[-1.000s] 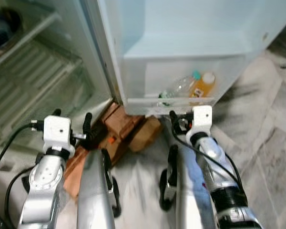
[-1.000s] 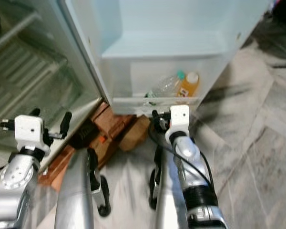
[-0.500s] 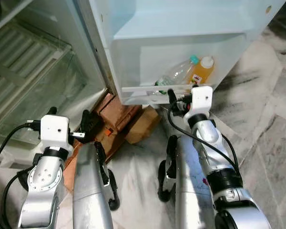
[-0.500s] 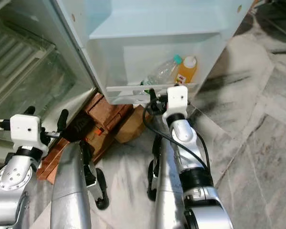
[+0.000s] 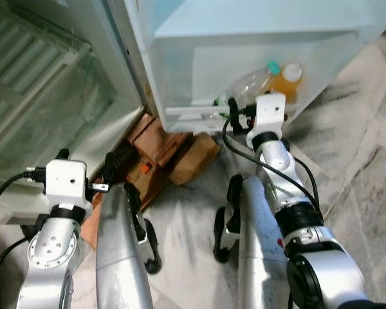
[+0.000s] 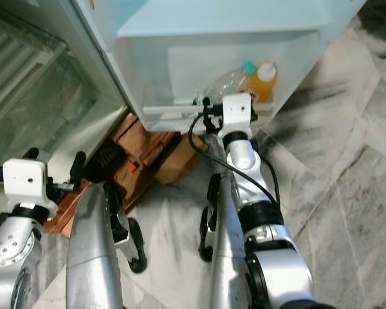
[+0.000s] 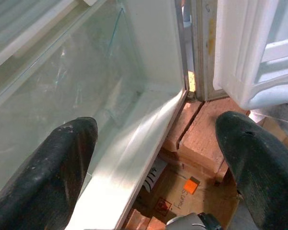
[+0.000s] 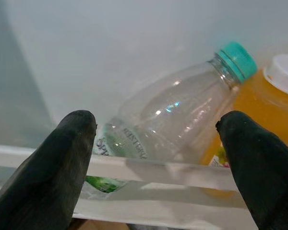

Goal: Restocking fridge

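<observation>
Your right gripper (image 8: 156,143) has advanced to the door shelf rail (image 8: 163,168), jaws spread before the clear bottle (image 8: 173,120) at 12 o'clock; left gripper (image 7: 156,158) jaws spread

The two head cameras looked steeply down from above, over both silver arms, toward the open fridge door (image 5: 257,38) and the marble floor (image 5: 360,167). They stood side by side, so both showed the same door shelf, the same clear bottle (image 6: 228,80) and the same brown boxes (image 5: 161,151) under the fridge, only a little shifted sideways.

The left wrist camera looked along its own fingers (image 7: 67,163), close to the lower edge of the fridge body, and it shared those brown boxes with the head views.

The right wrist camera was very near to the door shelf, facing the clear bottle and the orange bottle (image 8: 259,115) behind the shelf rail (image 8: 158,170).
</observation>
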Robot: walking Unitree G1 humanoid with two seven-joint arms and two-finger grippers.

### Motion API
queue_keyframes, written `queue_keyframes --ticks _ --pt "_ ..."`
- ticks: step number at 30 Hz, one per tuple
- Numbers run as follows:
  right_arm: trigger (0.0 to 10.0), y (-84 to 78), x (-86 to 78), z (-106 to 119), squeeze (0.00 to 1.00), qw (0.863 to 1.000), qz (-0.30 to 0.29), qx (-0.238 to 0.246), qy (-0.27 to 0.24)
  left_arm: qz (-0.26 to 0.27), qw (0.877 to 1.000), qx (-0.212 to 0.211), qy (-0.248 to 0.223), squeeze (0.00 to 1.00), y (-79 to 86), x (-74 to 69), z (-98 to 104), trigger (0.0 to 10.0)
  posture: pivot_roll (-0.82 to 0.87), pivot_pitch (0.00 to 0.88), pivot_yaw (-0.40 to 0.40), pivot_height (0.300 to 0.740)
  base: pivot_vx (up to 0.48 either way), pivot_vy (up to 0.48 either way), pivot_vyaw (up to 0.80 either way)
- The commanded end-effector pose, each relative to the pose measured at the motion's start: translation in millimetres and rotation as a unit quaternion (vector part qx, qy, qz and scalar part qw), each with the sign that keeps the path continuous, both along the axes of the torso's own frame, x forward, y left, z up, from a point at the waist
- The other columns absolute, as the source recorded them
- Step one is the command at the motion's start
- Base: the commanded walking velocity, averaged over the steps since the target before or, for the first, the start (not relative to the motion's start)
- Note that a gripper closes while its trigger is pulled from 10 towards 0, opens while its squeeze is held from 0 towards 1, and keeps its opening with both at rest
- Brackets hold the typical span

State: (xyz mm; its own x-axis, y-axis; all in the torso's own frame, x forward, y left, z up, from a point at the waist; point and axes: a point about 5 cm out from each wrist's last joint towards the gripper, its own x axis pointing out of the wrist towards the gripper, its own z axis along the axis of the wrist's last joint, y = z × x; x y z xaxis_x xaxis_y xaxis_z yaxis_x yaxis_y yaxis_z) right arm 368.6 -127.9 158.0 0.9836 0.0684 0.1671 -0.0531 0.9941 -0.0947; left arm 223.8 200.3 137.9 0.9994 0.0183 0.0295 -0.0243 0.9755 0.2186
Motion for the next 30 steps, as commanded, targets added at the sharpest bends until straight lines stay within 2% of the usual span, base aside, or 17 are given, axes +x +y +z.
queue_keyframes --ticks 1,11,15,30 --pt "10.0 -2.2 -1.5 -8 0.00 1.000 -0.012 0.012 0.013 0.003 1.000 0.005 0.015 0.00 4.2 -6.0 -3 10.0 0.14 0.454 0.023 0.505 0.000 0.000 0.00" --pt "10.0 7.2 10.4 -2 0.00 0.996 -0.036 0.078 0.026 -0.002 1.000 0.015 0.023 0.00 4.1 -14.4 -1 10.0 0.16 0.474 0.031 0.505 0.000 0.000 0.00" --pt "10.0 17.8 18.1 6 0.00 0.993 -0.025 0.110 0.028 -0.006 0.999 0.021 0.027 0.00 4.5 -18.8 2 10.0 0.18 0.495 0.032 0.505 0.000 0.000 0.00" --pt "10.0 20.7 21.5 11 0.00 0.993 -0.027 0.113 0.029 -0.007 0.999 0.023 0.029 0.00 4.9 -20.7 3 10.0 0.18 0.504 0.031 0.505 0.000 0.000 0.00"
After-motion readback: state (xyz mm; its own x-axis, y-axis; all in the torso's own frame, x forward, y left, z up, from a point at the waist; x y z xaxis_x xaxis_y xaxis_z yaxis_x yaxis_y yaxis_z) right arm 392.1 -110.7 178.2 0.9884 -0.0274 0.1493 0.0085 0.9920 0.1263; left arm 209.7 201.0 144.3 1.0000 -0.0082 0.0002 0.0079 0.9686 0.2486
